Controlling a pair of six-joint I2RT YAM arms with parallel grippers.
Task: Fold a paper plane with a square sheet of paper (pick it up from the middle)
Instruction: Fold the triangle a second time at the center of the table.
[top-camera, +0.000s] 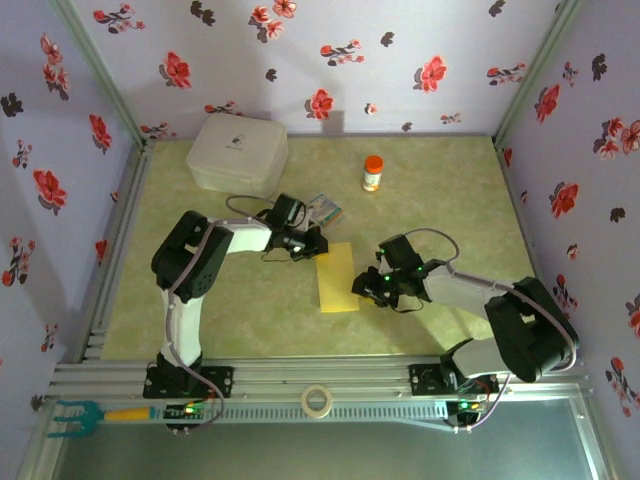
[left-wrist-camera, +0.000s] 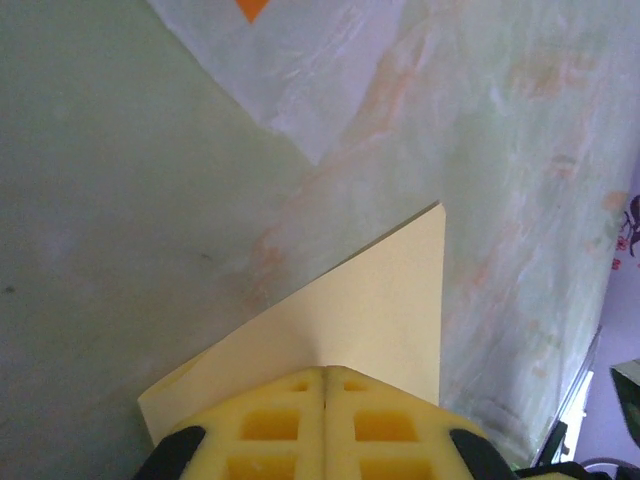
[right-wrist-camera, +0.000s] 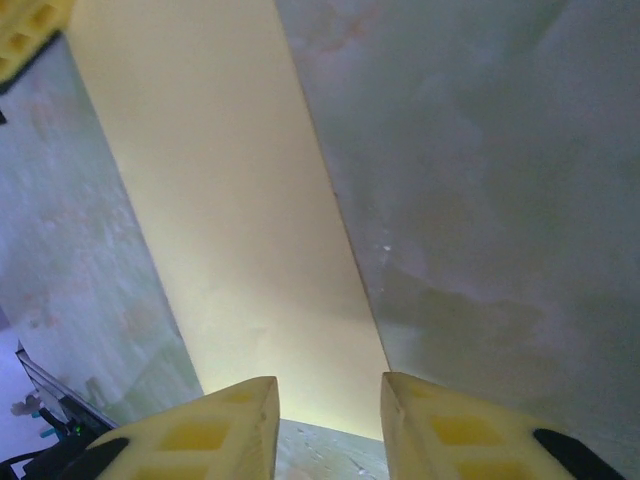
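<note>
The yellow sheet of paper (top-camera: 337, 278) lies on the table folded into a narrow rectangle, long side running away from the arms. My left gripper (top-camera: 311, 243) is shut, its tips (left-wrist-camera: 325, 372) resting on the sheet's far left corner; two layers show at the paper (left-wrist-camera: 370, 310) edge. My right gripper (top-camera: 363, 285) stands open at the sheet's near right edge. In the right wrist view its gripper (right-wrist-camera: 328, 388) straddles the near end of the paper (right-wrist-camera: 220, 200) with nothing between the fingers. No dart shape has formed.
A white box (top-camera: 238, 152) sits at the back left, an orange-capped bottle (top-camera: 372, 173) at the back middle. A small colourful packet (top-camera: 326, 209) lies just beyond the left gripper. A tape roll (top-camera: 317, 400) and a teal tool (top-camera: 75, 415) rest on the front rail.
</note>
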